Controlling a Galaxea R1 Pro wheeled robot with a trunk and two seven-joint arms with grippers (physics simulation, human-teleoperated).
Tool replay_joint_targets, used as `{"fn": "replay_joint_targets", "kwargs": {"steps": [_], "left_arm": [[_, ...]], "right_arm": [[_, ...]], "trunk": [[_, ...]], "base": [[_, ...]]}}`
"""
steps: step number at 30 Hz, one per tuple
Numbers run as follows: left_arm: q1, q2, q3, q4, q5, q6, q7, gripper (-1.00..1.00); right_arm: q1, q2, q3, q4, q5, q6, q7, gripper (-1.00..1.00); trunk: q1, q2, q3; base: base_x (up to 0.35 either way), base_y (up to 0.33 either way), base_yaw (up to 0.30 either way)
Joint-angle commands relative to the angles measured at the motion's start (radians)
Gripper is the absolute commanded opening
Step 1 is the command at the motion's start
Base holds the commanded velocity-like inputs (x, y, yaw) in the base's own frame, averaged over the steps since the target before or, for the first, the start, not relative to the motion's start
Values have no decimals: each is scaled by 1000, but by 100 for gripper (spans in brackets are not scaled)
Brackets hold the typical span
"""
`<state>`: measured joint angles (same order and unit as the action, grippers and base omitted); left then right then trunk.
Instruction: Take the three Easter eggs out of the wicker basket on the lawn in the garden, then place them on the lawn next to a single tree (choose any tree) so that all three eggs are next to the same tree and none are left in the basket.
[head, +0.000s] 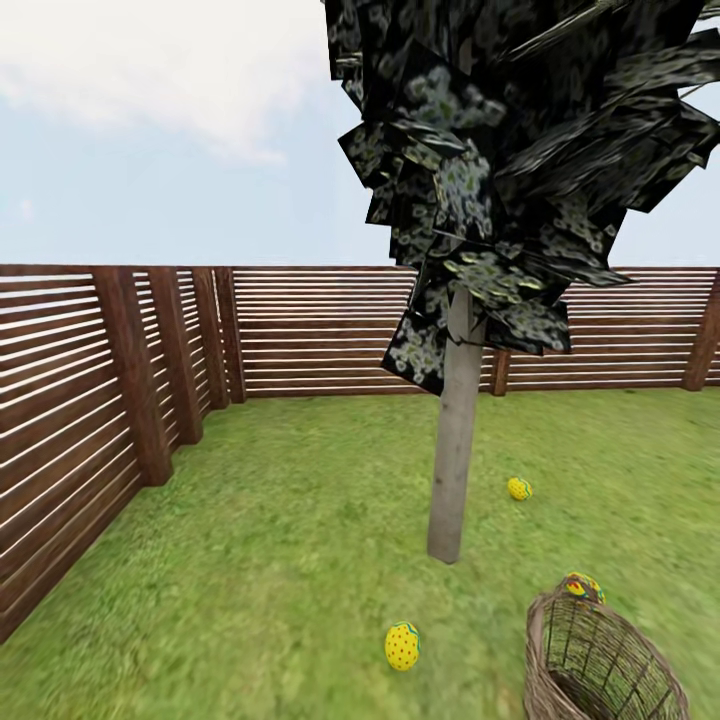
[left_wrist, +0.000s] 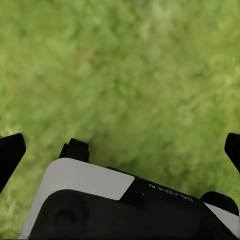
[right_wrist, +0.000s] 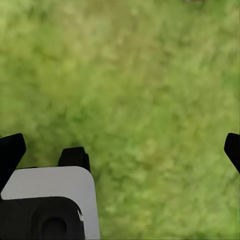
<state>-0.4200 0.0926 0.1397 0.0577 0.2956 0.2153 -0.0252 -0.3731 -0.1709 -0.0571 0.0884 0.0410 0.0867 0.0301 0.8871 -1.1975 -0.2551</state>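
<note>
A: Materials?
B: Lawn (head: 250, 520) is mottled green grass, flat. Fence (head: 330, 330) is brown horizontal wooden slats with thick posts, running along the left side and the back. Tree (head: 455, 440) has a smooth pale grey-beige trunk, straight, leaning a touch; the crown is flat dark leaf cards speckled green-white. Basket (head: 600, 655) is open-weave brown wicker, rounded, tipped over at lower right with its mouth facing the camera.

A: Counts?
B: Three eggs. One tree, one basket.

A: Where, and which way?
B: Near egg (head: 402, 646) lies on grass left of the basket, long axis about upright, yellow with red dots. Far egg (head: 519, 488) is on grass right of the trunk, too small to judge its axis. Third egg (head: 582, 587) sits at the basket's far rim; inside or just behind, can't tell.

A: Grippers?
B: Left gripper (left_wrist: 122, 150) spread wide over bare grass, nothing between the fingers. Right gripper (right_wrist: 122, 150) likewise spread, empty, over grass.
</note>
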Motion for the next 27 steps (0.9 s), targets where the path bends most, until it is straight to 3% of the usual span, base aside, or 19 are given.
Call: {"fn": "replay_joint_targets", "kwargs": {"steps": [1, 13, 17, 21, 27], "left_arm": [[12, -1, 8, 2, 2, -10, -2, 100], [120, -17, 6, 3, 1, -157, -2, 100], [152, -16, 6, 4, 2, -172, -1, 100], [178, -19, 6, 4, -1, -182, -2, 100], [219, -20, 5, 4, -7, -194, -3, 100]], "right_arm": [[-1, 4, -6, 3, 4, 0, 0, 100], [20, 22, -6, 5, 3, -5, -4, 100], [22, 23, -6, 5, 3, -5, -8, 100], [24, 28, -6, 5, 1, -8, -67, 100], [67, 57, -6, 6, 1, -80, -101, 100]], "trunk": [[-4, 6, 2], [-50, 90, 40], [-65, 118, 52], [-81, 146, 65], [-104, 188, 84]], "base": [[0, 0, 0], [0, 0, 0], [0, 0, 0], [0, 0, 0], [0, 0, 0]]}}
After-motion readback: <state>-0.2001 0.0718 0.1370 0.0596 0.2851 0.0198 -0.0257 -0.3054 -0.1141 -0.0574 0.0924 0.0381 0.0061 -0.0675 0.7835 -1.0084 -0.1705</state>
